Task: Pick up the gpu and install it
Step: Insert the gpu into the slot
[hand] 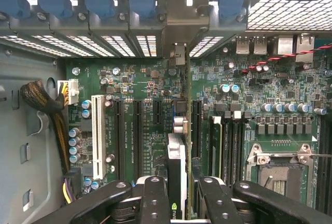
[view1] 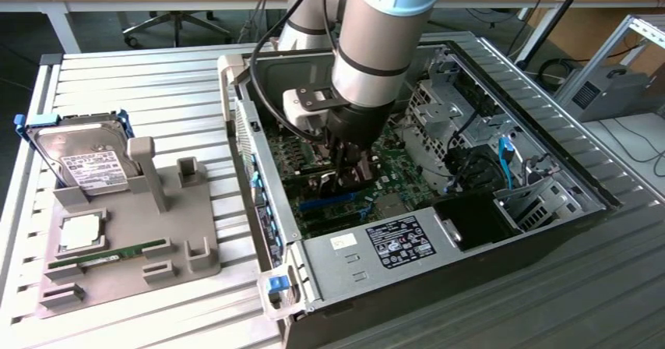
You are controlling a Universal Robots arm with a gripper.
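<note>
The gripper point(view1: 348, 170) is inside the case point(view1: 582, 185), in the middle of the exterior view. Its fingers point(hand: 155, 198) are partway closed and clamped on the gpu point(hand: 177, 175). The gpu stands on edge over the motherboard point(hand: 259, 94), among its long slots. It is a thin dark card with a pale block and a green logo on one face. Its silver bracket point(hand: 179, 24) reaches the case's vented rear wall. At the exterior view's left, a hard drive point(view1: 89, 162) leans in a grey holder point(view1: 156, 240).
</note>
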